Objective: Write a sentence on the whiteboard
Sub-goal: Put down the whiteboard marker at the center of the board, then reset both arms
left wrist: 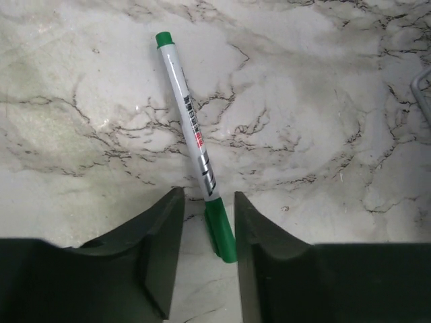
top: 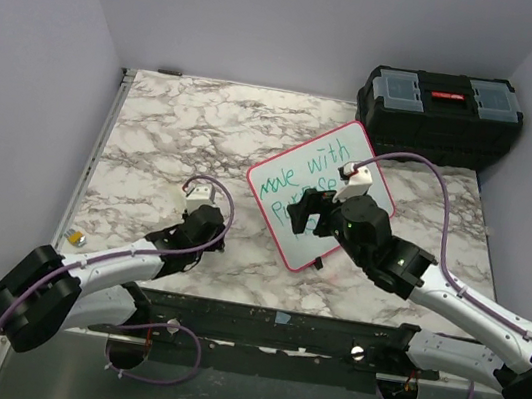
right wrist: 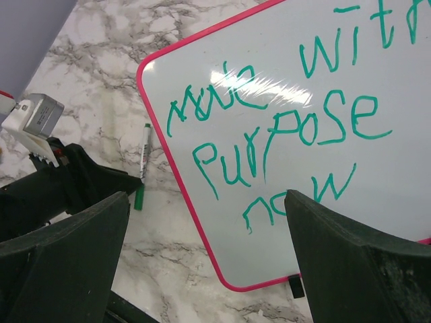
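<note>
Marble table (top: 177,125): whiteboard (top: 288,188), closed black toolbox (top: 439,114)

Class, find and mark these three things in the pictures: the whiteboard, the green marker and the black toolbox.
whiteboard (right wrist: 404,168): right wrist view, bare white surface.
marker (left wrist: 188,124): left wrist view, middle of the barrel.
toolbox (top: 439,131): top external view, front wall.
</note>
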